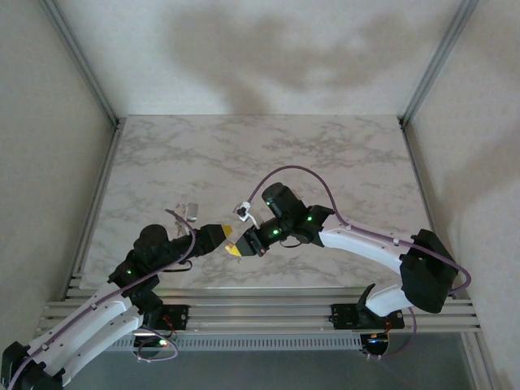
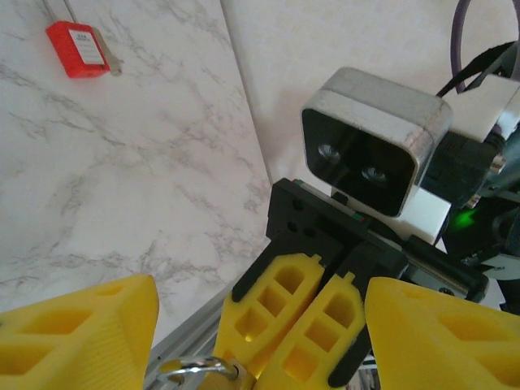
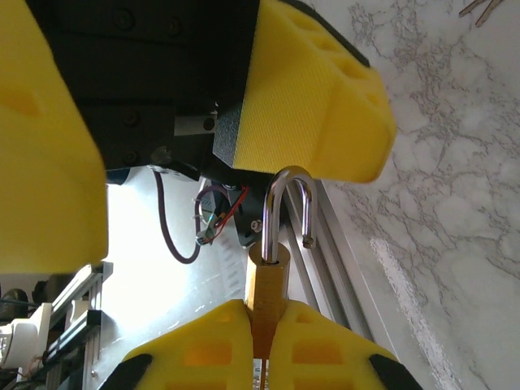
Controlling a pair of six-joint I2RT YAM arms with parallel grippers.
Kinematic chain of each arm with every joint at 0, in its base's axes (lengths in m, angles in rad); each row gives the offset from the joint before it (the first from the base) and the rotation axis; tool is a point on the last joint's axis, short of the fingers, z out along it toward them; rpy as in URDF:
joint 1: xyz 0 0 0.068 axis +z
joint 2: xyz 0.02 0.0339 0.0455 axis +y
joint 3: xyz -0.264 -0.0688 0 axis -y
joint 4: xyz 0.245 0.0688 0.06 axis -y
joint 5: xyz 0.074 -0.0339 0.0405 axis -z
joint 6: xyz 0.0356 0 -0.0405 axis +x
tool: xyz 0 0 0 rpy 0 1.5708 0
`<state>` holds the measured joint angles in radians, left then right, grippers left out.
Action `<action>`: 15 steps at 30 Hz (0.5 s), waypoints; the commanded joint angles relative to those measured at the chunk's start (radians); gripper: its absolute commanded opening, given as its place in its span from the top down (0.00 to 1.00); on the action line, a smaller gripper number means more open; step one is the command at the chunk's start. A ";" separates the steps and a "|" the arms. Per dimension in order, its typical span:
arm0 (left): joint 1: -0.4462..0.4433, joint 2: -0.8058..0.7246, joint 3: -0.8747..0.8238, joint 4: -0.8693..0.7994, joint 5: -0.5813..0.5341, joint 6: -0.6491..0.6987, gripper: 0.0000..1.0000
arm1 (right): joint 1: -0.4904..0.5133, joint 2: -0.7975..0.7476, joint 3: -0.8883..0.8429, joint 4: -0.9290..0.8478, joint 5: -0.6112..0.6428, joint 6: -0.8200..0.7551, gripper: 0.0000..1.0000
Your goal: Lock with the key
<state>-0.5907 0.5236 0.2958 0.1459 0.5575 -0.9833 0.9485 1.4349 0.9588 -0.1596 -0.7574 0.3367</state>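
Observation:
My right gripper (image 3: 260,315) is shut on the body of a brass padlock (image 3: 268,280), held in the air above the table's near part. Its steel shackle (image 3: 289,203) stands open, with one leg free. My left gripper (image 2: 260,305) is open, and its wide yellow fingers (image 3: 317,97) stand on either side of the shackle end and the right fingertips. From above the two grippers meet at the padlock (image 1: 235,249). Small pale metal pieces that look like the key (image 1: 185,213) lie on the marble behind the left gripper. They show again at the right wrist view's top corner, the key (image 3: 479,6).
A red padlock (image 2: 77,49) lies on the marble table (image 1: 325,154), away from both grippers. The aluminium rails (image 1: 268,313) of the near edge run on the near side of the grippers. Frame posts (image 1: 81,61) stand at the back corners.

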 commanded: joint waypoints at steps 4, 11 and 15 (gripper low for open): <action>0.010 -0.025 -0.029 0.059 0.064 -0.026 0.34 | -0.004 0.000 -0.003 0.022 -0.012 0.009 1.00; 0.009 -0.043 -0.032 0.056 0.073 -0.021 0.40 | -0.004 0.002 -0.002 0.018 -0.012 0.010 1.00; 0.010 -0.043 -0.031 0.054 0.081 -0.018 0.43 | -0.004 -0.002 -0.002 0.015 -0.009 0.008 1.00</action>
<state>-0.5873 0.4969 0.2707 0.1566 0.5957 -0.9997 0.9485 1.4345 0.9588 -0.1562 -0.7609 0.3363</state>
